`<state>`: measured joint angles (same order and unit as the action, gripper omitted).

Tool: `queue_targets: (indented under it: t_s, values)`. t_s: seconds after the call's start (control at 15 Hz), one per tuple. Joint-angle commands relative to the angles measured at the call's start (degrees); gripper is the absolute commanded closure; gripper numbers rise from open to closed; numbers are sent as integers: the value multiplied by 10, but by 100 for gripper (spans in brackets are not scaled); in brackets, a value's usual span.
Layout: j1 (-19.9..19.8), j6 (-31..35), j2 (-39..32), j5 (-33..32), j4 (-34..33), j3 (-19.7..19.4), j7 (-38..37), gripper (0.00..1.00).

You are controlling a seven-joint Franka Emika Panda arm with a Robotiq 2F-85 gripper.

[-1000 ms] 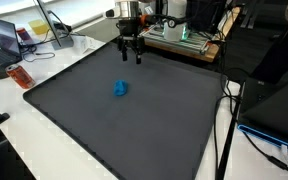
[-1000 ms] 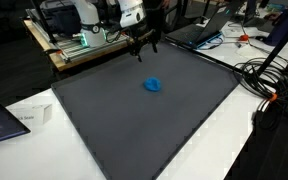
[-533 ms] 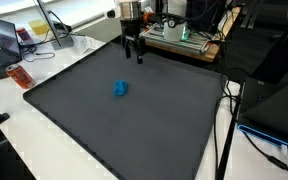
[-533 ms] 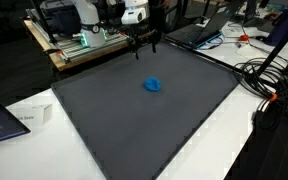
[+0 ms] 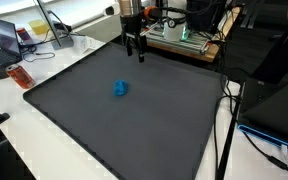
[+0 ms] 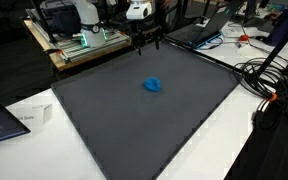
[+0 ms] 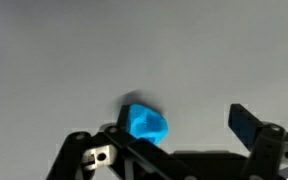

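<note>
Lifting a little higher over the far edge of the mat (image 5: pixel 134 130), we kept the fingers (image 7: pixel 247 124) spread wide and empty, which left the blue lump (image 5: pixel 120 88) lying untouched mid-mat, well apart from them and no nearer a grasp.

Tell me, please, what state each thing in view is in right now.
fingers, open, holding nothing, raised above the far side of the mat
blue lump, lying loose on the mat, untouched, well apart from the fingers
mat, spread flat
laptop, lid open
</note>
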<state>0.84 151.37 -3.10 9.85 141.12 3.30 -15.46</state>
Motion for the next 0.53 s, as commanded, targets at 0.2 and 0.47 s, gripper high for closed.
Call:
queue_targets:
  t_s: [0.2, 0.47]
  values:
    - [9, -69, -28, -8, -58, -7, -51, 0]
    - [19, -125, -61, -25, -121, -9, -130, 0]
